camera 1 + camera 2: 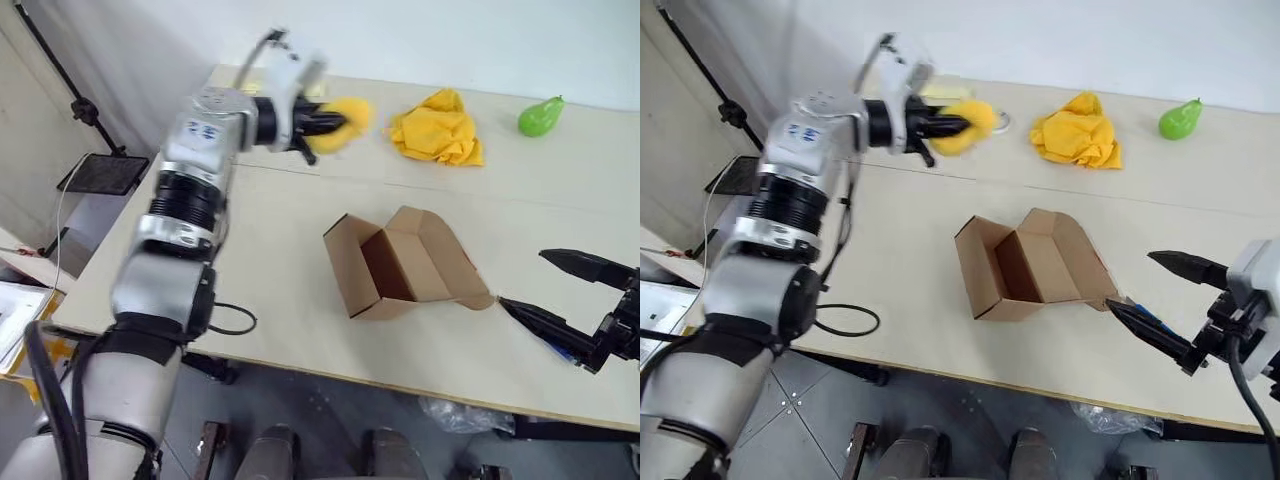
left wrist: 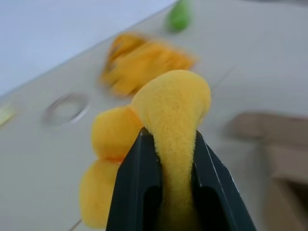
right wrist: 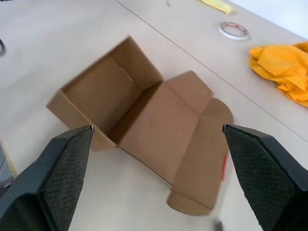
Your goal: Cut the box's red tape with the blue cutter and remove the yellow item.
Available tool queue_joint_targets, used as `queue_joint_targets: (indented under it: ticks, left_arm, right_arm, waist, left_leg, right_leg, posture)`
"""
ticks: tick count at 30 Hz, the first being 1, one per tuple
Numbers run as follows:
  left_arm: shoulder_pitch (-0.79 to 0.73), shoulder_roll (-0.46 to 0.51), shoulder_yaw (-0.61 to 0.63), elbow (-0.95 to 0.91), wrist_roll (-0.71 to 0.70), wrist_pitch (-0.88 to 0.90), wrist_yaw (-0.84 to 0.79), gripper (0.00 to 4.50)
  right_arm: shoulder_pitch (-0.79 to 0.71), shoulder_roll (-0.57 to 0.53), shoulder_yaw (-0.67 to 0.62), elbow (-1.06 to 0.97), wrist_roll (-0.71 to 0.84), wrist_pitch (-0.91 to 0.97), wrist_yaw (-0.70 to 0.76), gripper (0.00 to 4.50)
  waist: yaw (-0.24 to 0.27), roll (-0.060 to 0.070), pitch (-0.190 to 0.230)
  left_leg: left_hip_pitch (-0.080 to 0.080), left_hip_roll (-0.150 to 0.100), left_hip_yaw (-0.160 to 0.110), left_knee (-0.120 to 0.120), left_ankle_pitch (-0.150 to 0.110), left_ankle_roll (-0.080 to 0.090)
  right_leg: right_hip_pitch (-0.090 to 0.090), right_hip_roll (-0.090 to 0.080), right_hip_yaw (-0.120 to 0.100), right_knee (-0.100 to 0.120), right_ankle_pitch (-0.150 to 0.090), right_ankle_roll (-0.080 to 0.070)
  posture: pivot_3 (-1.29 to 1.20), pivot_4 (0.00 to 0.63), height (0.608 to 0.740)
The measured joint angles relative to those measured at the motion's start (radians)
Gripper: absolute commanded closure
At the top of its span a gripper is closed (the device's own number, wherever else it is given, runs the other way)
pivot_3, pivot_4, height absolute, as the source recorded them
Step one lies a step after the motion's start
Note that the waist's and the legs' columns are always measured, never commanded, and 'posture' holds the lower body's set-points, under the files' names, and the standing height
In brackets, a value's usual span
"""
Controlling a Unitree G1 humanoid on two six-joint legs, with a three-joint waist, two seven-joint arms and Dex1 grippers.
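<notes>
My left end effector (image 1: 335,125) grips the yellow item (image 1: 348,118) clear of the emptied box (image 1: 400,265), above the worktop's (image 1: 300,290) far-left corner; right end effector (image 1: 560,290) open, idle near the front-right edge.

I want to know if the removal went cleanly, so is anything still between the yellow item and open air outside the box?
Nothing visible. The left gripper is shut on the yellow item, held above the table, well away from the open box.
</notes>
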Motion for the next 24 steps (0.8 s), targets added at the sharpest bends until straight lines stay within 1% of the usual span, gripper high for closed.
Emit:
queue_joint_targets:
  ticks: [4, 9, 11, 12, 18, 22, 23, 24]
  left_arm:
    - [0.093, 0.053, -0.032, 0.019, 0.057, 0.024, 0.051, 4.35]
    - [0.227, 0.119, -0.079, -0.004, 0.097, 0.094, 0.017, 4.35]
    - [0.241, 0.130, -0.083, -0.019, 0.100, 0.109, 0.003, 3.64]
    - [0.241, 0.135, -0.085, -0.030, 0.104, 0.122, -0.002, 3.41]
    - [0.265, 0.166, -0.099, -0.090, 0.107, 0.172, -0.045, 1.48]
    - [0.272, 0.180, -0.095, -0.149, 0.084, 0.215, -0.090, 0.26]
    - [0.272, 0.184, -0.094, -0.160, 0.080, 0.223, -0.097, 0.02]
    - [0.270, 0.189, -0.084, -0.170, 0.068, 0.232, -0.105, 0.02]
  right_arm:
    - [-0.035, -0.020, 0.010, 0.022, -0.017, 0.000, 0.033, 0.00]
    - [-0.076, -0.046, 0.055, 0.091, -0.049, -0.004, 0.099, 0.00]
    - [-0.096, -0.051, 0.075, 0.117, -0.066, -0.006, 0.116, 0.00]
    - [-0.111, -0.054, 0.085, 0.129, -0.076, -0.006, 0.124, 0.00]
    - [-0.160, -0.054, 0.140, 0.151, -0.112, -0.006, 0.143, 0.00]
    - [-0.192, -0.054, 0.166, 0.169, -0.125, -0.006, 0.147, 0.00]
    - [-0.195, -0.054, 0.166, 0.169, -0.125, -0.006, 0.149, 0.00]
    - [-0.197, -0.053, 0.166, 0.169, -0.125, -0.006, 0.153, 0.00]
  waist:
    - [0.005, 0.000, 0.000]
    - [0.007, -0.003, 0.002]
    - [0.009, -0.004, 0.002]
    - [0.008, -0.004, 0.002]
    - [0.003, -0.004, 0.002]
    - [0.004, -0.004, 0.002]
    - [0.004, -0.004, 0.002]
    - [0.004, -0.004, 0.002]
  left_leg:
    - [0.000, -0.001, 0.000, 0.000, 0.000, 0.000]
    - [-0.004, -0.001, -0.001, 0.002, 0.000, -0.001]
    - [-0.005, -0.001, -0.001, 0.002, 0.000, -0.001]
    - [-0.005, -0.001, -0.001, 0.002, 0.000, -0.001]
    - [-0.005, -0.001, 0.000, 0.002, 0.000, -0.001]
    - [-0.005, -0.001, 0.001, 0.002, 0.000, -0.001]
    - [-0.005, 0.000, 0.000, 0.002, 0.000, -0.001]
    - [-0.005, 0.000, 0.000, 0.002, 0.000, -0.001]
  right_leg:
    - [-0.001, -0.001, 0.001, 0.001, 0.000, 0.000]
    - [-0.006, -0.001, 0.001, 0.004, 0.000, 0.000]
    - [-0.006, -0.001, 0.001, 0.004, 0.000, 0.000]
    - [-0.006, -0.001, 0.001, 0.004, 0.000, 0.000]
    - [-0.007, -0.001, 0.002, 0.004, 0.000, 0.000]
    - [-0.008, -0.001, 0.002, 0.006, 0.000, 0.000]
    - [-0.008, -0.001, 0.002, 0.006, 0.000, 0.000]
    - [-0.008, -0.001, 0.002, 0.006, 0.000, 0.000]
  posture:
    - [0.00, 0.150, 0.740]
    - [0.00, 0.150, 0.740]
    - [0.00, 0.150, 0.740]
    - [0.00, 0.150, 0.740]
    - [0.00, 0.150, 0.740]
    - [0.00, 0.150, 0.740]
    - [0.00, 0.150, 0.740]
    - [0.00, 0.150, 0.740]
